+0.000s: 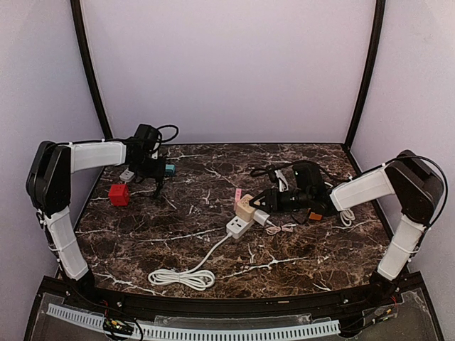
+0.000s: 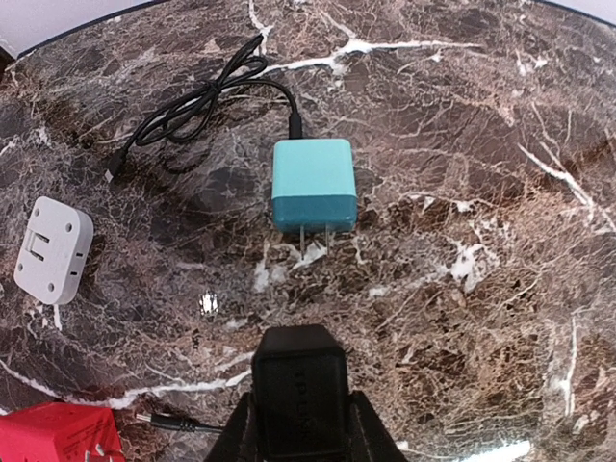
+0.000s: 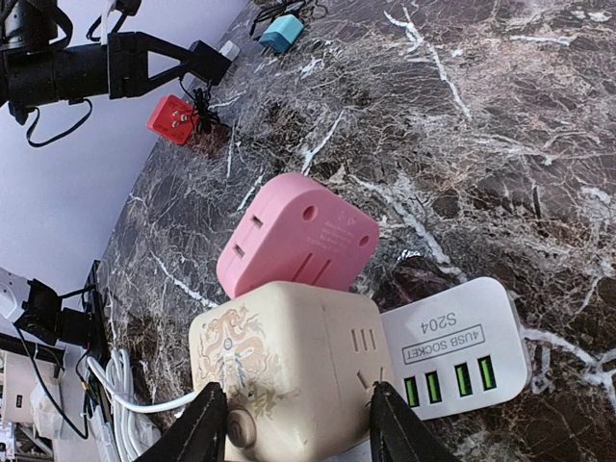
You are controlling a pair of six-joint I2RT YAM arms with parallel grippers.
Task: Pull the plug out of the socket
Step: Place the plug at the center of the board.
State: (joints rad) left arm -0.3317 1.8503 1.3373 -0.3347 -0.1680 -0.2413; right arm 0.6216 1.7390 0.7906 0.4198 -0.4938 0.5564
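"If the right gripper (image 3: 298, 399) pulls now, what can go wrong?" asks Mia.

"Lots," says Tom. "The pink plug (image 3: 294, 236) is stuck on the cube (image 3: 289, 356), in the middle of the bench (image 1: 320, 263). The gripper is half open, with a finger low on each side of the cube. I cannot tell if it squeezes. It is not on the plug, so a pull from there may drag the whole cube along."

"And the white things?"

"The USB block (image 3: 452, 346) is one end of the strip. The strip (image 1: 238, 226) runs under the cube, with its cord (image 1: 181, 277) at the other end. They may all slide or tip as one lump. The plug looks smooth and round too, so fingers may slip off it."

"What about the left gripper (image 2: 300, 428)?"

"It is closed on a black plug (image 2: 298, 375), far back on the left, near the teal plug (image 2: 313, 183). It is well apart from the cube, so nothing holds the cube down."

"Is there room?"

"Yes. Bare bench lies behind the cube and at the front right. The cord loops are near the front edge. A thin cable (image 1: 281, 228) lies just right of the strip. The red plug (image 1: 119, 194) is near the left edge. The walls (image 1: 227, 71) close in three sides, so I think up is the free way."
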